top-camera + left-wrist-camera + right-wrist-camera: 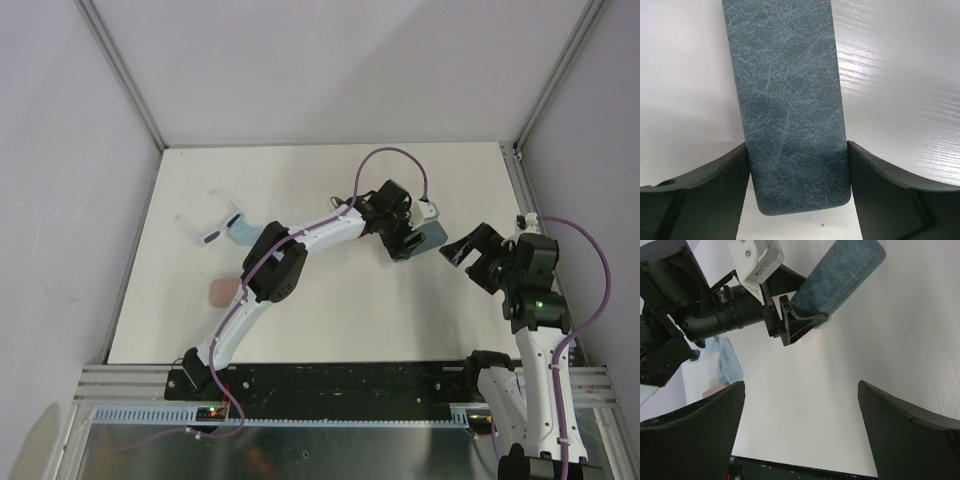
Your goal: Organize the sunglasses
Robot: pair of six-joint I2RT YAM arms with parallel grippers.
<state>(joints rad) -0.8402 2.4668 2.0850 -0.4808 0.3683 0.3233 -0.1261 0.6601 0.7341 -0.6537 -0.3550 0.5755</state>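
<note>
The left gripper clenches the grey-blue glasses case by one end; the right gripper hangs released nearby; the white-framed sunglasses lie beside a light blue cloth.

White table enclosed by pale grey walls.

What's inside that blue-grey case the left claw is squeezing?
Nothing inside shows. The grey-blue case, held in the left gripper, shows only its marbled outer shell in every view, so any contents are hidden.
</note>
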